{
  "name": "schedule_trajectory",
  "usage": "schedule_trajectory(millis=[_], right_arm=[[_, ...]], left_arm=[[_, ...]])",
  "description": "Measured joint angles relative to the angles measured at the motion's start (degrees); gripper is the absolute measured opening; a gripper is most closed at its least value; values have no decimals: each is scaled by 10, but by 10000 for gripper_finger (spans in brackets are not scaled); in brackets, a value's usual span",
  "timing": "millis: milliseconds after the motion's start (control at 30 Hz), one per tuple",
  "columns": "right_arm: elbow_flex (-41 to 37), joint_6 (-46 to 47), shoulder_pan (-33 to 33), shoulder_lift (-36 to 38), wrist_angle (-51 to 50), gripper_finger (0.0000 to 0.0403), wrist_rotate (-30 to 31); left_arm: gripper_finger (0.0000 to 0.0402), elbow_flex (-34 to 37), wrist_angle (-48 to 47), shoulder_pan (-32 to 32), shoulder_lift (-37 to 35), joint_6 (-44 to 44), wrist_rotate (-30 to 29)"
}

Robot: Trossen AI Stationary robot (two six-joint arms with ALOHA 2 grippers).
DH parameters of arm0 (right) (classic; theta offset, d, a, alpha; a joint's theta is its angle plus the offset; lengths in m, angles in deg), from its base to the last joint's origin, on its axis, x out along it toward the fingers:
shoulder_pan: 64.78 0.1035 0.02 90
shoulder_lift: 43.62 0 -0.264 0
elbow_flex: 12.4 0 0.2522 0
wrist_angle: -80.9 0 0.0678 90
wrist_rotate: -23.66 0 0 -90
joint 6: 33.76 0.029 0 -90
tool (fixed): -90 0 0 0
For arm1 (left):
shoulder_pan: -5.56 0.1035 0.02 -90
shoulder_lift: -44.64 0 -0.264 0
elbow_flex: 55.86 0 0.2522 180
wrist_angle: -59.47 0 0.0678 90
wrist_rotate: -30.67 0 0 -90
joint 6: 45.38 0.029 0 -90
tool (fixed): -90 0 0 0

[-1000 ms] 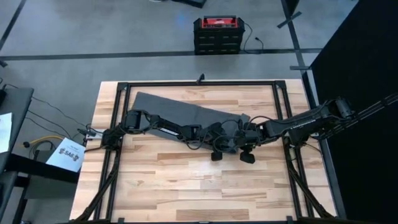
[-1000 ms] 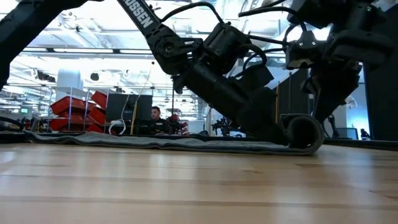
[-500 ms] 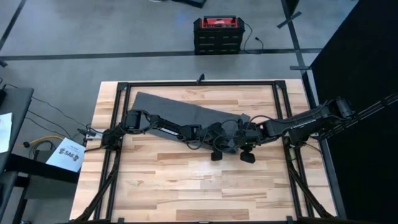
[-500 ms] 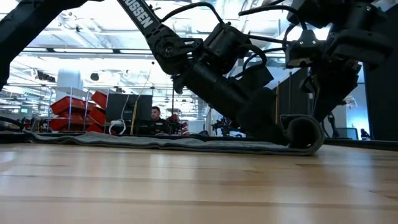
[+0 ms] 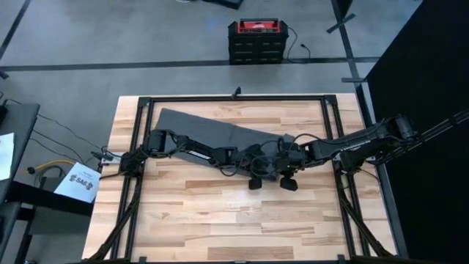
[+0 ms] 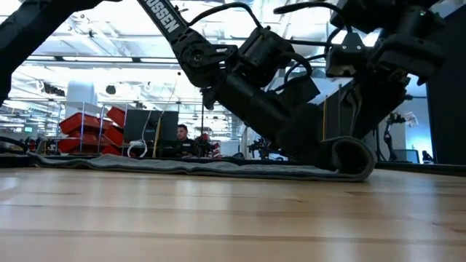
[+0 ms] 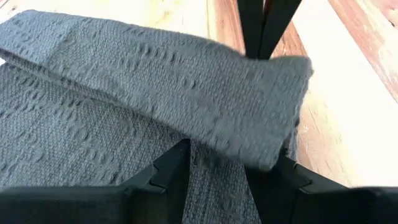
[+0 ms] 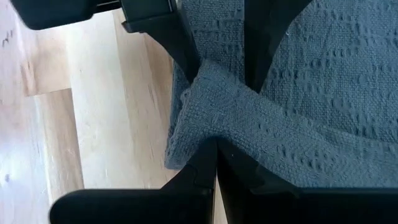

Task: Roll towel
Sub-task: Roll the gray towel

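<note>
The dark grey towel [image 5: 205, 125] lies flat on the wooden table, a long strip slanting from the far left toward the right. Its right end is turned over into a small roll [image 6: 353, 156] that rests on the flat part. My two grippers meet at this roll, right of the table's middle. My left gripper [image 7: 217, 171] comes from the left and has its open fingers at the edge of the turned-over end. My right gripper [image 8: 216, 149] comes from the right and is shut on the same end. My left gripper has its two fingers spread apart, their tips at the edge of the towel's turned-over end [image 7: 249, 134]. The fingers slant down from the table's left. The fold rests on the flat towel below it. My right gripper pinches the side edge of the rolled end [image 8: 205, 118] between its two shut fingers, at a bunched fold of several layers. It slants down from the table's right, facing the left gripper's fingers [image 8: 180, 43]. The roll sits on the towel, not lifted.
A black frame [image 5: 234, 98] runs round the table top. Bare wood [image 5: 234, 220] fills the near half of the table. Off the table, a red and black box [image 5: 254, 40] stands on the floor beyond the far edge.
My right gripper has moved a little toward the table's left, and the rolled end has shifted the same way over the flat towel. The rest of the towel has stayed where it was.
</note>
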Motion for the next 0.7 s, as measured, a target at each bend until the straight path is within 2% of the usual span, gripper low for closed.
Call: schedule_trajectory(millis=[400,700], right_arm=[[-3,-9,0,-3,23,0,0],[4,6,1,6,-28,0,0]], left_arm=[[134,0,0,0,0,4,0],[134,0,-4,0,0,4,0]])
